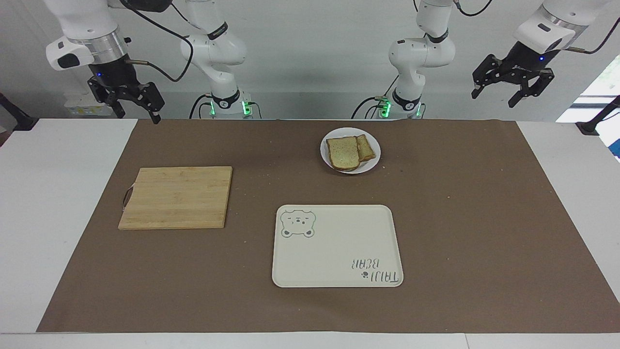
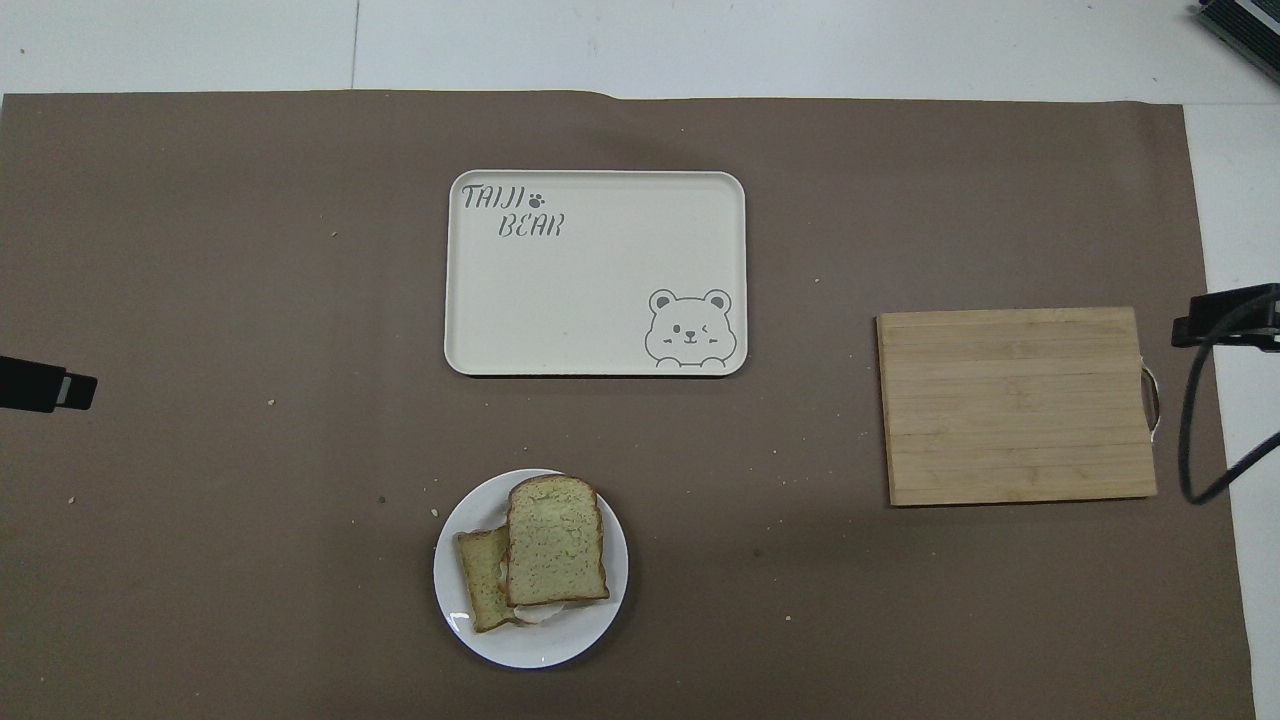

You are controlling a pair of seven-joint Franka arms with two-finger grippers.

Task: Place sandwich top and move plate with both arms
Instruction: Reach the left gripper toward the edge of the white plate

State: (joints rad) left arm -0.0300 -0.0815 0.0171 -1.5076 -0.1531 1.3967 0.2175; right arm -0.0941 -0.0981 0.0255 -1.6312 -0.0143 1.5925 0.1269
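**Facing view: both grippers raised over the table's two ends, sandwich sitting on the plate**

I am seeing the sandwich top (image 1: 343, 152), the pale speckled slice with a thin dark crust, lying flat on the small white plate (image 1: 373, 161). It is covering most of the plate and overlapping a smaller golden toasted slice (image 1: 366, 147) that is peeking out on the side toward the left arm's end. In the overhead view a bit of white is showing under the sandwich top's (image 2: 555, 540) edge nearest the robots; I cannot tell what it is. The plate (image 2: 600, 632) is resting on the brown table mat (image 1: 460, 218), close to the robots' edge of the tabletop and about midway along it.

The right gripper (image 1: 136, 112) is hanging in the air at the right arm's end of the tabletop, about midway between the robots' edge and the far edge, its fingers spread apart and holding nothing. The left gripper (image 1: 494, 94) is hanging high at the left arm's end, about midway between the robots' edge and the far edge, its fingers also spread wide and empty. Neither one is touching anything.

The bamboo cutting board (image 1: 175, 197) is lying bare on the mat toward the right arm's end. The cream rectangular tray with the bear drawing (image 1: 339, 242) is sitting farther from the robots than the plate, well apart from it, with nothing on it. Crumbs are scattered over the mat around the plate.
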